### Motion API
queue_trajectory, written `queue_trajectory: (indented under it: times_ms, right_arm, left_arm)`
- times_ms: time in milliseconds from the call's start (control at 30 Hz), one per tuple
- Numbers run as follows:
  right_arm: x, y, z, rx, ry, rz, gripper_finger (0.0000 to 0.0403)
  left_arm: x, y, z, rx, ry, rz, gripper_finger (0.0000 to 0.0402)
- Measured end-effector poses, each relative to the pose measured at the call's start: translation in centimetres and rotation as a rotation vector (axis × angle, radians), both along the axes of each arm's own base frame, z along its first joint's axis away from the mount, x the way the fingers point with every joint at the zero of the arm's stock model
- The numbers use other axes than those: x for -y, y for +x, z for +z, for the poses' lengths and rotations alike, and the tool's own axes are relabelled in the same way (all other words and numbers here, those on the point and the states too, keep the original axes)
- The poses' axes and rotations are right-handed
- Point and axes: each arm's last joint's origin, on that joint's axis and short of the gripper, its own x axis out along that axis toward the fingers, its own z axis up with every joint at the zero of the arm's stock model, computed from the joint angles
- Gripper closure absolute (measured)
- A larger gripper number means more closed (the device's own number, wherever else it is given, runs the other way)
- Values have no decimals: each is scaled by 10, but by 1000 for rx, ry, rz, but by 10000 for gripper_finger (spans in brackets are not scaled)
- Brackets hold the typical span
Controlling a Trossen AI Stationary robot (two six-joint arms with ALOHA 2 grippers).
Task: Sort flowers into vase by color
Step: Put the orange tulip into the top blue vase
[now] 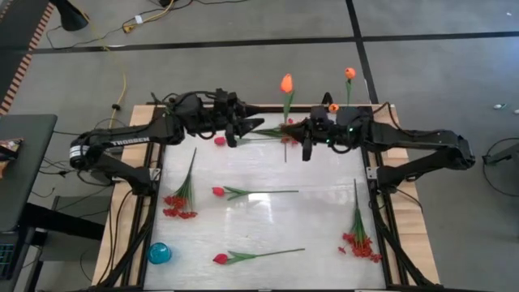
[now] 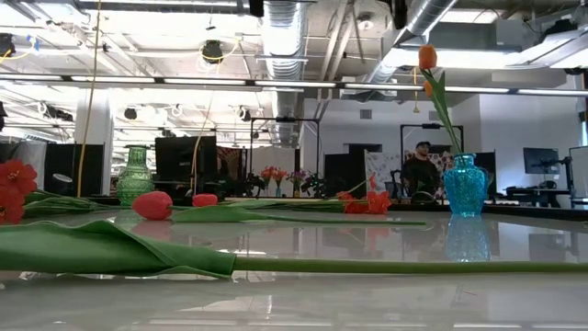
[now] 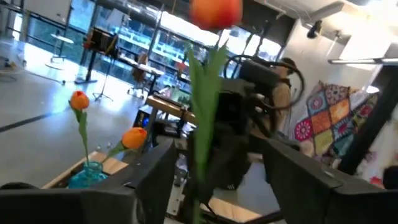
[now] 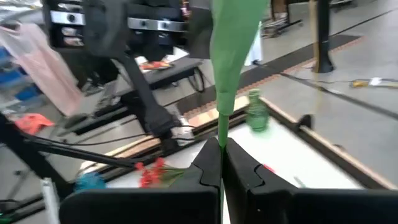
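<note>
High view: both arms meet at far-centre of the bench [image 1: 268, 211]. Orange tulip [image 1: 286, 83] stands upright betw. them, stem pinched by right gripper [image 1: 307, 151]; left gripper [image 1: 233, 136] just beside, fingers spread. Looks like a handover w/ the right arm now carrying. Next: take it to the blue vase [image 1: 334, 108] at far right, already holding two orange tulips. Three pinkish-red tulips and three red sprays lie on the bench.

Low view: blue vase [image 2: 464, 185] right w/ orange blooms; green vase [image 2: 135, 175] left, looks empty.

Left wrist: fingers [image 3: 155, 177] wide apart, tulip stem [image 3: 202, 118] betw. them, untouched.

Right wrist: fingers [image 4: 209, 168] pressed on stem [image 4: 222, 127]; green vase [image 4: 255, 112] beyond.
</note>
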Motion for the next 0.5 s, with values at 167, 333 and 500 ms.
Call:
queue_trajectory:
  times_ms: [167, 333, 500]
  right_arm:
    - [13, -24, 10, -8, -50, -77, 376]
    - [24, -53, 18, -35, -112, -169, 376]
    - [34, -78, 26, -19, -130, -255, 374]
  left_arm:
    - [-6, -15, 0, -88, 4, 28, 162]
    - [-10, -24, -4, -176, 7, 55, 161]
    - [-12, -25, -9, -237, 15, 101, 161]
